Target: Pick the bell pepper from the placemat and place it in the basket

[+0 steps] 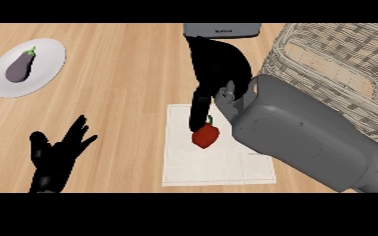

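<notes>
One right hand (214, 65) reaches for the bell pepper (205, 136) beside the basket (325, 55).

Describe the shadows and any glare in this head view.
Head view: light is soft and even; no glare on the wooden counter or white placemat; the black right hand shows little surface detail; the red pepper and the wicker basket read clearly.

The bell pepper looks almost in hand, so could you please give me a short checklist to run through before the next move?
1. Bell pepper on placemat: ok.
2. Right hand over the pepper, fingers reaching down to it: ok.
3. Fingers closed round the pepper: not yet.
4. Basket in view at right, upright: ok.
5. Left hand resting open at lower left, away from the placemat: ok.
6. Eggplant stays on its plate, off the path: ok.
</notes>
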### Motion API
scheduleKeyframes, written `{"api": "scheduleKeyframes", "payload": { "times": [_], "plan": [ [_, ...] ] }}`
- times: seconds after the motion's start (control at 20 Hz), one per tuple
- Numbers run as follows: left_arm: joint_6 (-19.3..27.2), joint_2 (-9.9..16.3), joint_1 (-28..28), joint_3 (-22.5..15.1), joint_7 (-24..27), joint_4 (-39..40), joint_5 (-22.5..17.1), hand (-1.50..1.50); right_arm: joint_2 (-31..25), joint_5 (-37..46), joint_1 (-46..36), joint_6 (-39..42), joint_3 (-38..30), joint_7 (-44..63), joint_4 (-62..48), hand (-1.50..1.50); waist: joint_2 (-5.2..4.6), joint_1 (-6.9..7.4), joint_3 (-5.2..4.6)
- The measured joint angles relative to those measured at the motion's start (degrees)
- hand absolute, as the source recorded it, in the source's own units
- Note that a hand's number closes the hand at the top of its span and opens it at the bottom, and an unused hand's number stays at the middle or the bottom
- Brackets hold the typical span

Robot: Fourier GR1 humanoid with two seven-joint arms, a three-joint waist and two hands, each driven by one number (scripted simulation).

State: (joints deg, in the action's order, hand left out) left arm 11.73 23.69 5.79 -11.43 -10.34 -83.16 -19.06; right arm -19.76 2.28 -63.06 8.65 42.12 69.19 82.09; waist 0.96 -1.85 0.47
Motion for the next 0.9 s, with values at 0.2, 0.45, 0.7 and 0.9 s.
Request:
{"api": "scheduleKeyframes", "payload": {
  "times": [0.2,0.45,0.7,0.9],
  "plan": [
    [-0.49,-0.05,-0.21,-0.13,0.16,-0.10,0.41,0.00,0.65,2.56,3.36,-1.26,1.99,-0.29,-0.11,-1.50,-0.16,0.50,-0.03],
    [-0.79,-0.15,-0.24,0.07,0.29,-0.08,0.68,0.00,1.65,4.97,8.08,-2.65,4.34,-0.44,-0.15,-1.50,-0.20,0.72,-0.04],
    [-0.44,-0.80,-0.09,-0.20,0.28,-0.20,1.52,0.00,2.30,7.76,11.92,-3.48,5.16,-0.79,0.76,-1.50,-0.22,0.89,0.06],
    [-1.18,-0.85,0.05,0.16,0.62,-0.28,1.50,0.00,2.56,10.47,14.86,-4.15,5.32,-1.67,1.09,-1.50,-0.28,1.08,0.04]
  ]
}}
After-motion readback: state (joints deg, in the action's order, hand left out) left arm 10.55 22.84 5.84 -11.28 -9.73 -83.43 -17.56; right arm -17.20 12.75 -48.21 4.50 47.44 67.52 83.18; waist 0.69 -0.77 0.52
